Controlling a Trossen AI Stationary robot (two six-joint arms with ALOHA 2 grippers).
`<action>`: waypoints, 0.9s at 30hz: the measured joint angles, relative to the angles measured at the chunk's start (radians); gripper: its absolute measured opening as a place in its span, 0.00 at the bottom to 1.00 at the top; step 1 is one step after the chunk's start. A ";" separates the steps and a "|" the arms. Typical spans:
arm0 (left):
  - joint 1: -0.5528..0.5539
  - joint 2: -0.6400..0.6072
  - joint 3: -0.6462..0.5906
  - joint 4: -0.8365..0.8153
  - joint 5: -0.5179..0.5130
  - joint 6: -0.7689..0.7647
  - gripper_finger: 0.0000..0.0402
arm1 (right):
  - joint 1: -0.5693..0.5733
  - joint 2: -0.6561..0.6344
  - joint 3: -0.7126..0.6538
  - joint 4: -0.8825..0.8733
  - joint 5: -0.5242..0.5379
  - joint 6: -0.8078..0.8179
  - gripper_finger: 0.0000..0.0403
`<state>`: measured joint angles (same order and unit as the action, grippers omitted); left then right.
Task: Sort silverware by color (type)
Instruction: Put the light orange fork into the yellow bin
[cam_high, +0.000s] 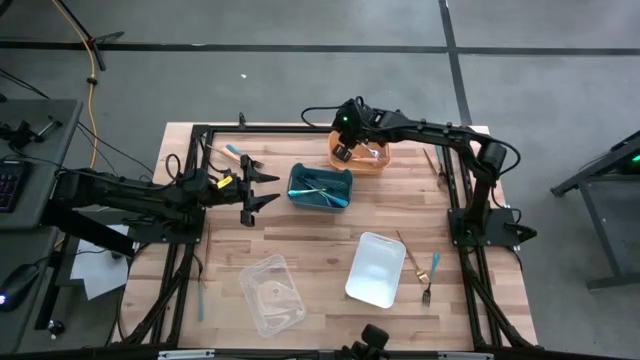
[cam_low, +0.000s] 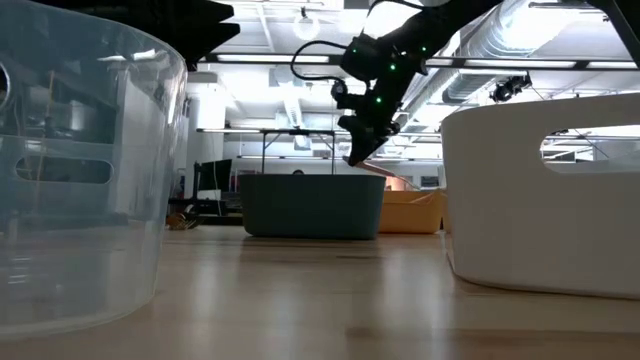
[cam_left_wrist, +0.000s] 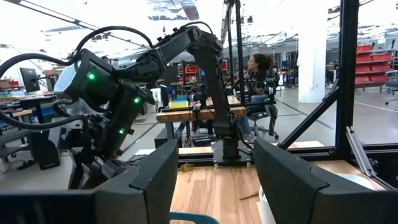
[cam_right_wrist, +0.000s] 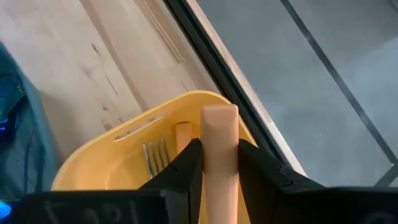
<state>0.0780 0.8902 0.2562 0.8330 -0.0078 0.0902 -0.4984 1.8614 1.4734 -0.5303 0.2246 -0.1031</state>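
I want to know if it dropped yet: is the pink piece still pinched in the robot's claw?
Yes, the right gripper pinches the salmon handle above the orange bin.

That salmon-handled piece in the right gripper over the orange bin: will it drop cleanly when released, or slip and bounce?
The salmon handle looks stiff, smooth and light, so it probably slides free easily. It hangs over the orange bin, beside a fork already inside, so it may clatter but likely stays in.

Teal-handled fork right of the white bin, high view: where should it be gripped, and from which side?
The fork lies flat on the table, so come from straight above. Probably grip its teal handle, jaws across its width, since it sits clear of the white bin.
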 joint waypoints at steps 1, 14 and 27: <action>0.000 0.000 0.000 0.000 0.000 0.000 0.50 | 0.000 0.000 0.000 -0.001 -0.001 0.001 0.21; 0.000 0.000 0.000 0.000 -0.002 0.000 0.50 | 0.012 0.000 -0.001 -0.001 -0.008 0.009 0.25; 0.000 0.000 0.000 -0.002 -0.004 0.025 0.50 | 0.012 -0.001 0.001 -0.014 -0.051 -0.027 0.29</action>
<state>0.0780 0.8902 0.2562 0.8308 -0.0120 0.1153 -0.4866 1.8608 1.4745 -0.5447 0.1739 -0.1302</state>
